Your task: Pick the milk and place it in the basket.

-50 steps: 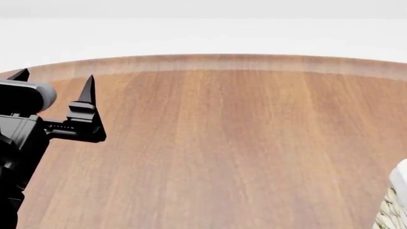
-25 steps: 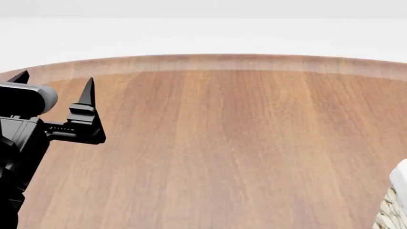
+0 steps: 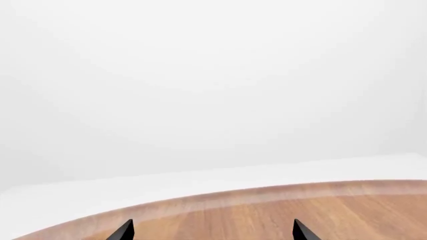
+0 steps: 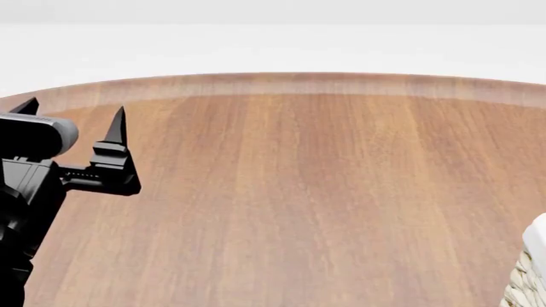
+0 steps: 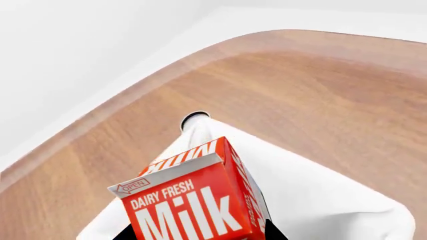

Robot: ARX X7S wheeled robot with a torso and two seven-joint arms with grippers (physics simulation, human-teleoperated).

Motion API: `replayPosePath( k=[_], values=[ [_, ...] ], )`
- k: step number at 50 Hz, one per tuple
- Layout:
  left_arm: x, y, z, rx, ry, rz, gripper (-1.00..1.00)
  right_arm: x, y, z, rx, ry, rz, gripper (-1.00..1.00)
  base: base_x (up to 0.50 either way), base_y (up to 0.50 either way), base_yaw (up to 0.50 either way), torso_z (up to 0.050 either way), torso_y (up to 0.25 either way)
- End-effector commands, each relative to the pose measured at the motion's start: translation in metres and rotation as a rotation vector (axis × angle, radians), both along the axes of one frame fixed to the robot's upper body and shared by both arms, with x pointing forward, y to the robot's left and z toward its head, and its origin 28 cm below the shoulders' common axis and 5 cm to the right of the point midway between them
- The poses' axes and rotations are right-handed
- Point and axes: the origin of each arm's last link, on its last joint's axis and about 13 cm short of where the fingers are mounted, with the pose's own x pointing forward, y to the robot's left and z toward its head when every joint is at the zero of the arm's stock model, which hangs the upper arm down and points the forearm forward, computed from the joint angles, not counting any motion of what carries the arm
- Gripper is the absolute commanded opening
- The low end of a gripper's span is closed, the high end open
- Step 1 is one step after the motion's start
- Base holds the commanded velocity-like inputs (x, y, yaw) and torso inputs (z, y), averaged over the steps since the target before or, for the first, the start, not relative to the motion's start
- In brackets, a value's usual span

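Your right hand [image 5: 200, 234] is clenched on the milk [image 5: 193, 200]; only in the right wrist view can it be seen, as dark finger parts showing at either side of the carton's base. The carton's red gable top with white "Dairy Fresh Milk" lettering fills the near part of that view. It hangs directly above the basket [image 5: 320, 200], whose white fabric liner spreads out beneath and around it. You cannot tell whether the carton touches the liner.

Your left hand [image 4: 73, 121] is released, its two pointed black fingers spread wide and aimed toward the far edge of the worktop [image 4: 298, 192], with nothing between them. In the left wrist view only the two fingertips [image 3: 123, 231] show, against the worktop's rounded rim and a plain white background.

From the head camera, the basket appears only as a sliver of woven wicker and white liner at the lower right corner [image 4: 527, 275], well apart from the left hand. The wooden worktop stretches between them.
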Motion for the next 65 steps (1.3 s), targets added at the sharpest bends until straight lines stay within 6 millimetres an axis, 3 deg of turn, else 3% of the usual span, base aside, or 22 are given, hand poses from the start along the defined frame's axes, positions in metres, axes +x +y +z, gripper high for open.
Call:
replayPosePath(
  k=[1,12,13,36,40,44,49,56,65],
  values=[
    [0.001,0.001,-0.002,0.002,0.004,0.005,1.0,0.003,-0.003,-0.007,-0.004,-0.035,0.002,-1.0,0.0,0.0,0.0,0.01,0.0],
    [0.001,0.0,-0.003,0.004,0.007,0.002,1.0,0.004,-0.002,-0.008,-0.015,-0.043,0.033,-1.0,0.0,0.0,0.0,0.0,0.001],
    [0.001,0.001,-0.004,0.003,0.008,0.004,1.0,0.004,-0.003,-0.009,-0.016,-0.035,0.033,1.0,0.0,0.0,0.0,0.0,0.0],
    [0.001,0.002,-0.003,0.002,0.006,0.007,1.0,0.016,0.004,0.001,-0.043,-0.035,0.087,1.0,0.0,0.0,0.0,0.0,0.0],
    [0.001,0.0,-0.002,0.001,0.005,0.003,1.0,0.046,0.031,0.023,-0.115,-0.111,0.286,1.0,0.0,0.0,0.0,0.0,0.0],
    [0.001,-0.001,-0.002,0.001,0.005,0.001,1.0,0.075,0.074,0.045,-0.189,-0.202,0.512,1.0,0.0,0.0,0.0,0.0,0.0],
    [0.001,-0.002,-0.002,-0.002,0.005,-0.001,1.0,0.101,0.122,0.049,-0.272,-0.187,0.717,1.0,0.0,0.0,0.0,0.0,0.0],
    [0.0,-0.003,-0.003,0.002,0.004,-0.005,1.0,0.114,0.151,0.035,-0.282,-0.183,0.856,1.0,0.0,0.0,0.0,0.0,0.0],
    [0.0,-0.005,-0.002,0.0,0.0,-0.008,1.0,0.11,0.172,0.03,-0.314,-0.179,0.954,1.0,0.0,0.0,0.0,0.0,0.0]
  ],
)
